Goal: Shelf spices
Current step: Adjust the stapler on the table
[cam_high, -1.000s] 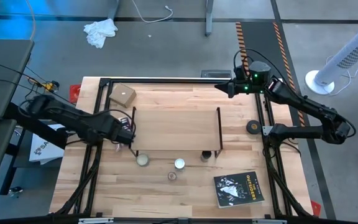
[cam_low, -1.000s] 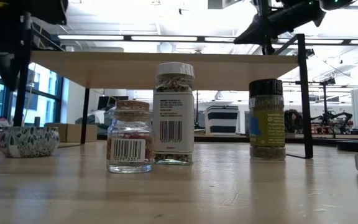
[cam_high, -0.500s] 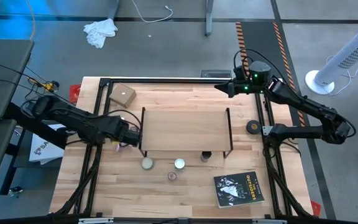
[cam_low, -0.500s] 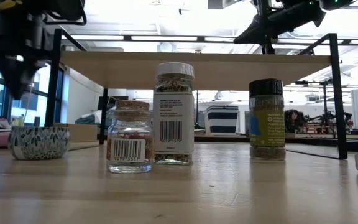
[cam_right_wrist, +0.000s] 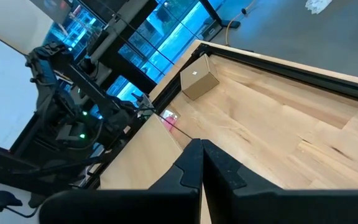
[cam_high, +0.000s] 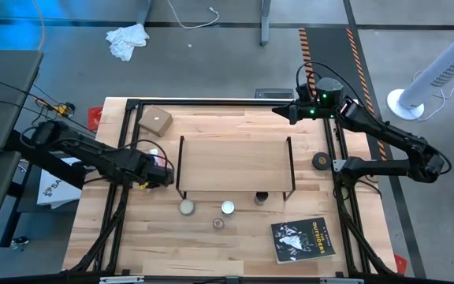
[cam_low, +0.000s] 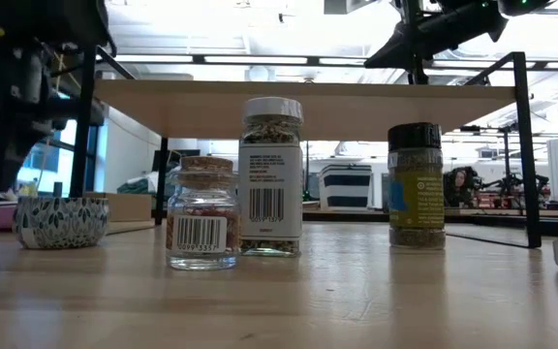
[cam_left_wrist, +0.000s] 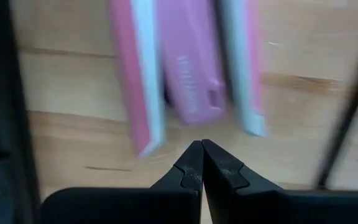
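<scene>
The shelf (cam_high: 235, 166), a light wood top on thin black legs, stands on the table's middle; it also shows in the low view (cam_low: 289, 102). Three spice jars stand on the table just in front of the shelf: white-capped (cam_high: 227, 207) (cam_low: 270, 174), dark (cam_high: 262, 198) (cam_low: 416, 184), and small cork-topped glass (cam_high: 218, 223) (cam_low: 201, 215). My left gripper (cam_high: 166, 175) (cam_left_wrist: 201, 146) is shut and empty, just left of the shelf's left legs, over a pink object (cam_left_wrist: 191, 74). My right gripper (cam_high: 278, 110) (cam_right_wrist: 201, 144) is shut and empty, high over the far right corner.
A patterned round tin (cam_high: 186, 207) (cam_low: 61, 221) sits by the shelf's near left leg. A cardboard box (cam_high: 155, 120) is at the far left, a book (cam_high: 302, 238) at the near right, a black disc (cam_high: 320, 161) at the right. A black frame (cam_high: 211, 102) rims the table.
My left gripper, shut, went toward the table's right edge against the shelf's left side, then drew back a little to the left. The shelf slid to the right along the table and stays there. The tin slid slightly right too. The jars kept still.
</scene>
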`<state>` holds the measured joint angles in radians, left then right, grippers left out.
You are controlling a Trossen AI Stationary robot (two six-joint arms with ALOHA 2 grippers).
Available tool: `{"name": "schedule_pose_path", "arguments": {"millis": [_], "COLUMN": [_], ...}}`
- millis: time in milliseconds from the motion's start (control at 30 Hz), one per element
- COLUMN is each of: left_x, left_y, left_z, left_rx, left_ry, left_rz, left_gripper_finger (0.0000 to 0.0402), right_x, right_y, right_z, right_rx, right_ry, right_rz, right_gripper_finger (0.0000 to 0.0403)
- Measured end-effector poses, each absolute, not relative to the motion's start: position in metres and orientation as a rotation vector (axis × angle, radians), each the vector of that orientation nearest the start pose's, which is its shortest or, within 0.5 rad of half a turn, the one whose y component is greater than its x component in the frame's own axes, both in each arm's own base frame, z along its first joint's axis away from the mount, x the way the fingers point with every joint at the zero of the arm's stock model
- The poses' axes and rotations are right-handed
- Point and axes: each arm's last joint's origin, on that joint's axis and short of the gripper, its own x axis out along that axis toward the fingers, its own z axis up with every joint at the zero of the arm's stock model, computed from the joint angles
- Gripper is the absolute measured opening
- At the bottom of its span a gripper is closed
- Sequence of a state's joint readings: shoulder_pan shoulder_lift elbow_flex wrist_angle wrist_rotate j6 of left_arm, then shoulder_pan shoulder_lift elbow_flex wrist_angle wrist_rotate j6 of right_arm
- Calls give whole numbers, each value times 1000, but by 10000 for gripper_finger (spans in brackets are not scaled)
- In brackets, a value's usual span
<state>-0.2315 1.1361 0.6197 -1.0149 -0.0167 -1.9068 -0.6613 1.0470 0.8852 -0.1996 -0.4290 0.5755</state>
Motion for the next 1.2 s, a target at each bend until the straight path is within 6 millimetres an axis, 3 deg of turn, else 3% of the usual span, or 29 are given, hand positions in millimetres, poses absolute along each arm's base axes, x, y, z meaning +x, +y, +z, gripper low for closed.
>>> {"name": "schedule_pose_path", "arguments": {"millis": [167,500,900,1200], "left_x": [144,151,160,147], "left_y": [-35,-38,-54,-60], "left_z": [166,165,187,167], "left_rx": [-1329,-1394,-1377,-1345], "left_ry": [1206,1182,1329,1409], "left_rz": [1267,1204,973,1013], "left_gripper_finger": [0,0,0,0], "right_x": [187,187,187,187], "right_y": [-130,-131,-131,-131], "right_z": [319,319,319,319], "right_rx": [756,752,750,742], "right_ry": [237,233,230,231], "right_rz": [-316,-336,-349,-350], "right_gripper_finger": [0,0,0,0]}}
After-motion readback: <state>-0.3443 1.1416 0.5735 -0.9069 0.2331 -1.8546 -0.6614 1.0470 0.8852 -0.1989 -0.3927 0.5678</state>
